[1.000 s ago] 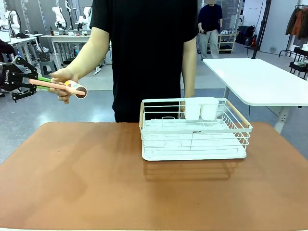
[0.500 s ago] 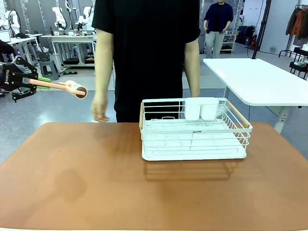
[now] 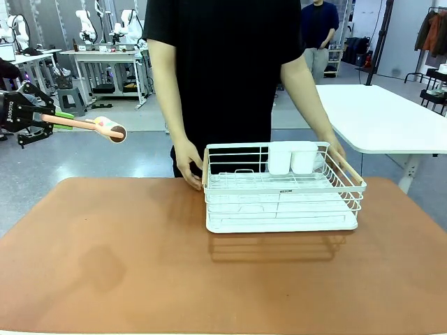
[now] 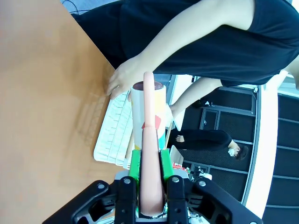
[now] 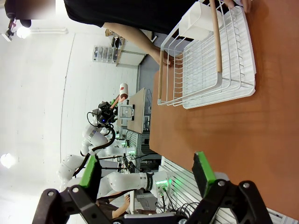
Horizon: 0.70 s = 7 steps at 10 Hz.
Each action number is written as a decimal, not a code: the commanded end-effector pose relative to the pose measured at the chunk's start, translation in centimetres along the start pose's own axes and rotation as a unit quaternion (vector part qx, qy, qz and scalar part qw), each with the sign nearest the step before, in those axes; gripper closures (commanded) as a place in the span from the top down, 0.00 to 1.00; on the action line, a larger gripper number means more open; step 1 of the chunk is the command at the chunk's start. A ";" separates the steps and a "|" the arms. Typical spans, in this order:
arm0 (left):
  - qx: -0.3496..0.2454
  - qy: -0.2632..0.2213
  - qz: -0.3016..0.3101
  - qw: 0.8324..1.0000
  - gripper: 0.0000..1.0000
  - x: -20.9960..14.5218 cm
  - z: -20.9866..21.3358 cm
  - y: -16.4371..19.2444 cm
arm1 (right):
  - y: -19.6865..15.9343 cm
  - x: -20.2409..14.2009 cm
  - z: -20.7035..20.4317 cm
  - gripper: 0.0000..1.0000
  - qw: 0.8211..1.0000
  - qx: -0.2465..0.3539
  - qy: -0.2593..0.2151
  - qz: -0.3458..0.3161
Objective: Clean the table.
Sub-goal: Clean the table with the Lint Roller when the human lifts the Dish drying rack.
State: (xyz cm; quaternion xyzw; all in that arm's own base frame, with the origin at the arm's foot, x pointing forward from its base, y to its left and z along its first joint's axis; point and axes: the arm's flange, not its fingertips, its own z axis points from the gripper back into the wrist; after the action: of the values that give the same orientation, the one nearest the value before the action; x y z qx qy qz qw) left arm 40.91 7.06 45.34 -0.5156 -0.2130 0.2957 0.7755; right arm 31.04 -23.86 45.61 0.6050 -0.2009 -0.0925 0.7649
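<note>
The table (image 3: 140, 265) has a bare reddish-brown top, seen too in the left wrist view (image 4: 42, 93) and the right wrist view (image 5: 261, 130). My left gripper (image 3: 50, 120) hangs off the table's far-left corner, shut on the pink handle of a lint roller (image 3: 110, 129). Up close, its green pads (image 4: 134, 161) clamp that handle, and the roller (image 4: 148, 112) points away from the wrist. My right gripper (image 5: 147, 169) is open with nothing between its fingers, above the table's right part.
A white wire dish rack (image 3: 279, 202) with wooden handles stands at the table's far middle, a white cup holder (image 3: 293, 157) at its back. The person's hands (image 3: 188, 164) grip both rack ends. A white-topped table (image 3: 377, 112) stands at the far right.
The person's hand has left the roller and come down. Both hands now hold the dish rack's ends. My left gripper has stayed put with the roller.
</note>
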 end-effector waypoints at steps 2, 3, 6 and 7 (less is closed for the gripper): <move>0.000 -0.003 -0.002 1.000 0.06 0.0 -0.1 -0.2 | 0.4 -0.1 0.0 1.00 1.000 0.006 -0.001 0.001; 0.000 -0.003 -0.002 1.000 0.06 0.0 -0.1 -0.2 | 0.4 -0.1 0.0 1.00 1.000 0.006 -0.001 0.001; 0.000 -0.003 -0.002 1.000 0.06 0.0 -0.1 -0.2 | 0.4 -0.1 0.0 1.00 1.000 0.006 -0.001 0.001; 0.000 -0.003 -0.002 1.000 0.06 0.0 -0.1 -0.2 | 0.4 -0.1 0.0 1.00 1.000 0.006 -0.001 0.001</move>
State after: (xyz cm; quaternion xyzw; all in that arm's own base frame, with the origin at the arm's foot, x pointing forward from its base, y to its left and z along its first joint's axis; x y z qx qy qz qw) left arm 40.91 7.06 45.34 -0.5156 -0.2130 0.2957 0.7755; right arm 31.03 -23.87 45.61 0.6048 -0.2010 -0.0927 0.7650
